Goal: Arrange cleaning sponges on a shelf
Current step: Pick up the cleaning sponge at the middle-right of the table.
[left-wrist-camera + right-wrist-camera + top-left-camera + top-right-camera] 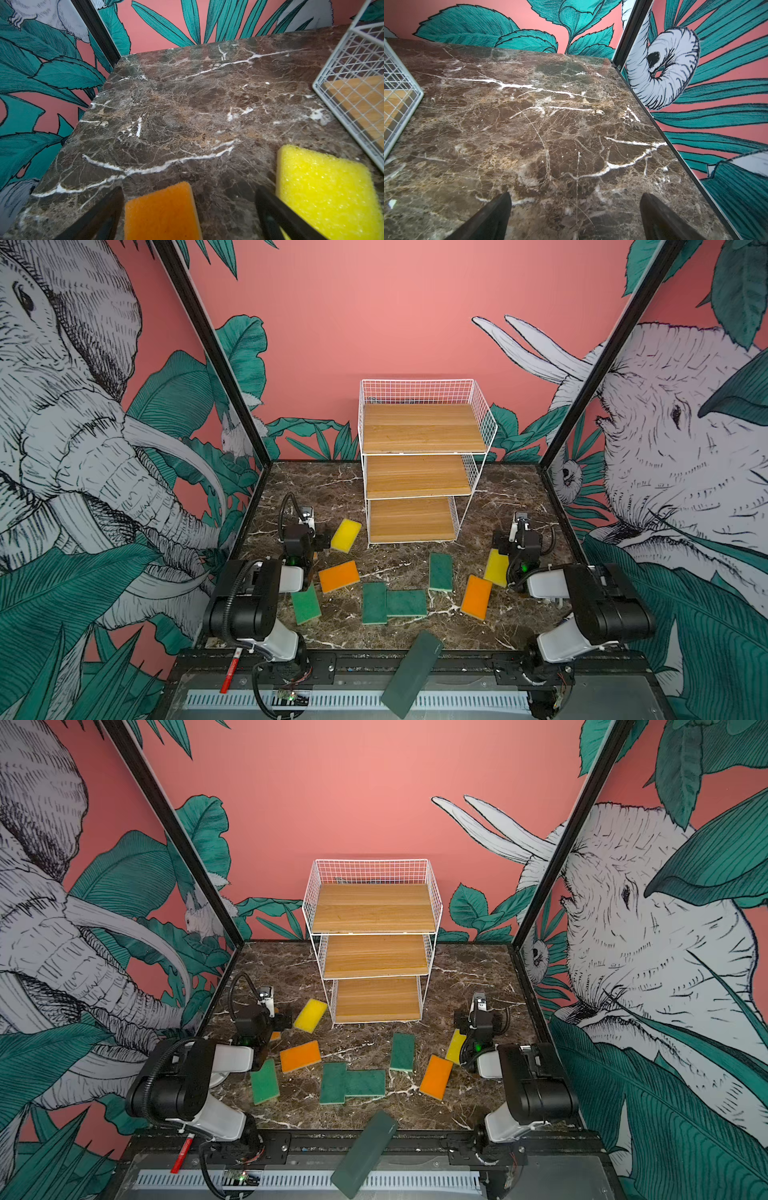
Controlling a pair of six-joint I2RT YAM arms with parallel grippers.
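The shelf (419,472) (374,952), a white wire rack with three bare wooden boards, stands at the back middle. Several cleaning sponges lie flat on the marble before it: a yellow one (345,535), an orange one (338,576), a light green one (306,605), two touching dark green ones (374,602), another dark green (440,572), orange (476,597) and yellow (496,568). My left gripper (189,193) is open low over a small orange sponge (162,214), not touching it. My right gripper (575,196) is open over bare marble right of the shelf.
A long dark green slab (411,674) lies tilted across the table's front edge. A red pen (230,670) rests on the front rail. Black frame posts (216,356) and printed walls close in both sides. The shelf's wire side (353,87) is near the left gripper.
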